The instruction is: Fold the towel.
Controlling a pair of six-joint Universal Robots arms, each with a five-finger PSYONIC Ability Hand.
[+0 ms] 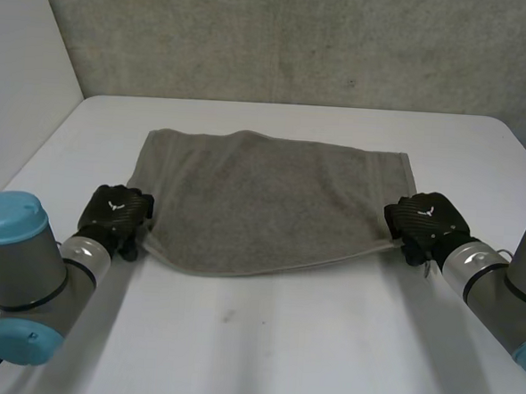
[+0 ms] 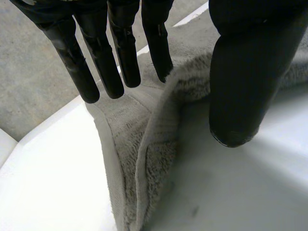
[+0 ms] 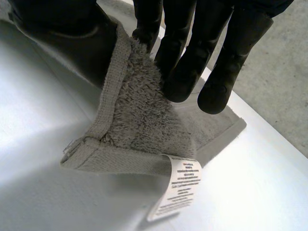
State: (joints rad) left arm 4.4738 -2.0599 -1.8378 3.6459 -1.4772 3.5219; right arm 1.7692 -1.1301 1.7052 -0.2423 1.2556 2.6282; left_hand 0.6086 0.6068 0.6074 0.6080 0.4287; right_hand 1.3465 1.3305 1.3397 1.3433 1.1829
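The grey terry towel [image 1: 272, 202] lies spread across the middle of the tabletop [image 1: 280, 350], its far edge flat and its near edge sagging in a shallow curve between the two hands. The left hand [image 1: 114, 215] is at the near left corner. In its wrist view the cloth rises in a crease between the straight fingers [image 2: 163, 57] and the thumb, but it is not pinched there, as the hand is still open. The right hand [image 1: 425, 220] holds the near right corner, with the hemmed edge caught between thumb and fingers [image 3: 180, 72]. The corner tip hangs free below the hand, with a white care label [image 3: 179, 187] dangling from it just above the surface. The step in hand looks like the start of the first fold: only the near right corner is taken and barely raised, and nothing is doubled over yet. The next move probably calls for the left hand to close on its corner, then for both hands to lift together and carry the near edge over to the far edge, keeping it taut and level so the corners meet squarely. The weaker-looking left pinch is the likelier one to slip. The tabletop is plain white and smooth, with one small dark speck near the robot. Behind it stands a rough grey wall [image 1: 299, 38], with a pale panel [image 1: 21, 57] at the left side.
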